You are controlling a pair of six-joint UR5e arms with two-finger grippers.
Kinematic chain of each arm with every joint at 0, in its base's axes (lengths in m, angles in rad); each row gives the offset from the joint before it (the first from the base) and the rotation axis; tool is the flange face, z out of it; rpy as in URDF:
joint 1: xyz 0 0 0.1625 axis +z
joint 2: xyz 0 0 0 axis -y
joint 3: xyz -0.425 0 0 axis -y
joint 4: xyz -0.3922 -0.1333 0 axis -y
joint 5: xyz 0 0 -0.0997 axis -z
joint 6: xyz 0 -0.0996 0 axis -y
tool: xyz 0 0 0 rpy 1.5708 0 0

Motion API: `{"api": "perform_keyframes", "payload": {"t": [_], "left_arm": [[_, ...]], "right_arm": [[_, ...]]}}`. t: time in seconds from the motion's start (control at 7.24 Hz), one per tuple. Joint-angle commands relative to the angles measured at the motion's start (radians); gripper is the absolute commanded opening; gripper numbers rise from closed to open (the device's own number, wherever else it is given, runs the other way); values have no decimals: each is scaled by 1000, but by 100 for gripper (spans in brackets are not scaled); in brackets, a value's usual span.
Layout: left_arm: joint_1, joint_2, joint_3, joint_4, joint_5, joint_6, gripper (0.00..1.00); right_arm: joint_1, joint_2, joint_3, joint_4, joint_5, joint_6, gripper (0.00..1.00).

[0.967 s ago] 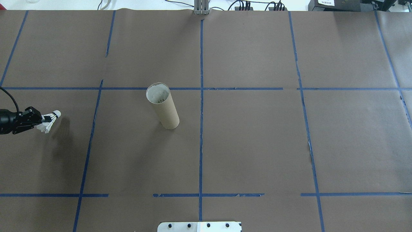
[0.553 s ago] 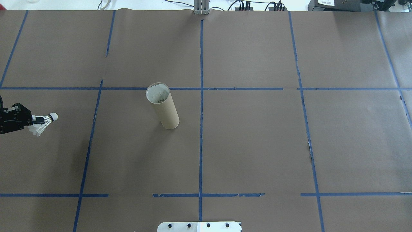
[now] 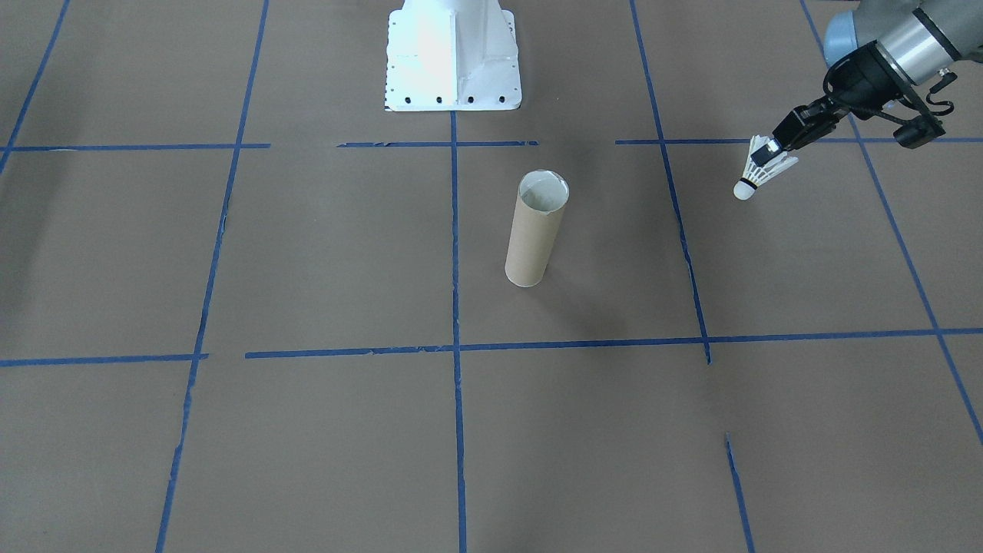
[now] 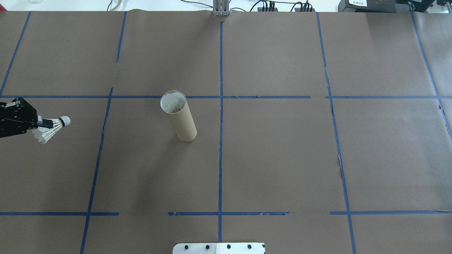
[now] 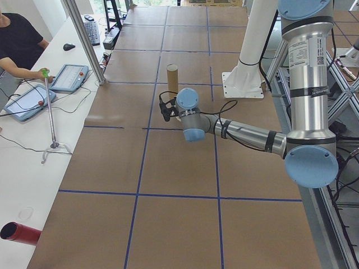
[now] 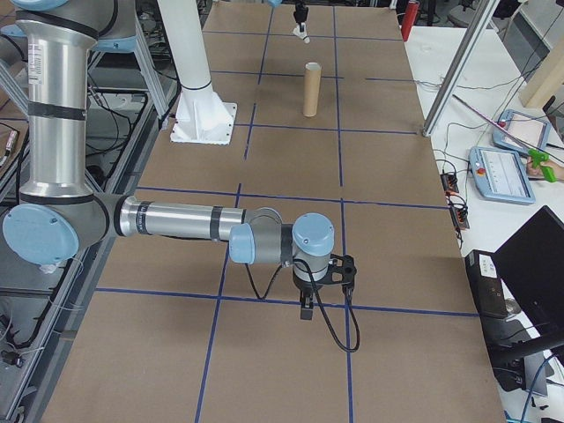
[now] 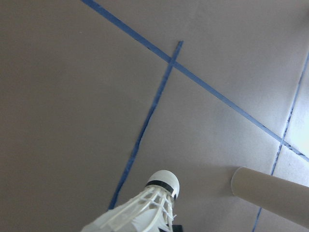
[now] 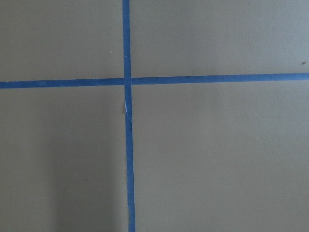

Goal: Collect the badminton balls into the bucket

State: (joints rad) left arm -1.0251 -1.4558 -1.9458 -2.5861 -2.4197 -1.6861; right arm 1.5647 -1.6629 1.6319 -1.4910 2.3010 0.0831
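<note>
- While your left gripper [image 4: 44, 123] hangs clear of the table at its left end, its black fingers are pinched shut on the feather skirt of the shuttlecock [image 4: 53, 127], whose rounded white cork tip with a thin black band points toward the bucket [image 4: 178, 115].
- You see the bucket as a tall, narrow tan cardboard tube with a pale inside, standing upright on the brown paper table cover [image 4: 282, 158] near the middle and well apart from the shuttlecock.
- Your front-facing view shows the shuttlecock [image 3: 759, 173] tilted cork-down below the left gripper [image 3: 770, 153], off the table surface, with the bucket's [image 3: 537, 229] open round mouth facing up.
- Only your left wrist camera shows the shuttlecock's [image 7: 145, 208] ribbed white feather stems up close, with the bucket's [image 7: 270, 193] plain cardboard wall at lower right.
- Blue tape lines [image 4: 220, 106] divide the matte paper into rectangles; the white metal robot base [image 3: 451, 54] stands at the robot's edge of the table.
- Your right gripper [image 6: 307, 304] appears only in the right side view, low over the table at the near end; you cannot tell whether it is open or closed.
- Your right wrist camera shows just a tape crossing [image 8: 127, 81] on bare paper.
</note>
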Motion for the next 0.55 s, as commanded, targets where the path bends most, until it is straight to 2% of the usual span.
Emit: {"api": "perform_keyframes", "payload": {"t": [0.0, 0.14, 0.41], "left_arm": [[0, -55, -141, 186, -4, 6, 0], [0, -96, -177, 261, -1, 12, 0], [-1, -119, -231, 344, 8, 116, 0]], "right_arm": [[0, 0, 0, 0, 0, 1, 100], [0, 0, 0, 0, 0, 1, 100], [0, 0, 0, 0, 0, 1, 100]]}}
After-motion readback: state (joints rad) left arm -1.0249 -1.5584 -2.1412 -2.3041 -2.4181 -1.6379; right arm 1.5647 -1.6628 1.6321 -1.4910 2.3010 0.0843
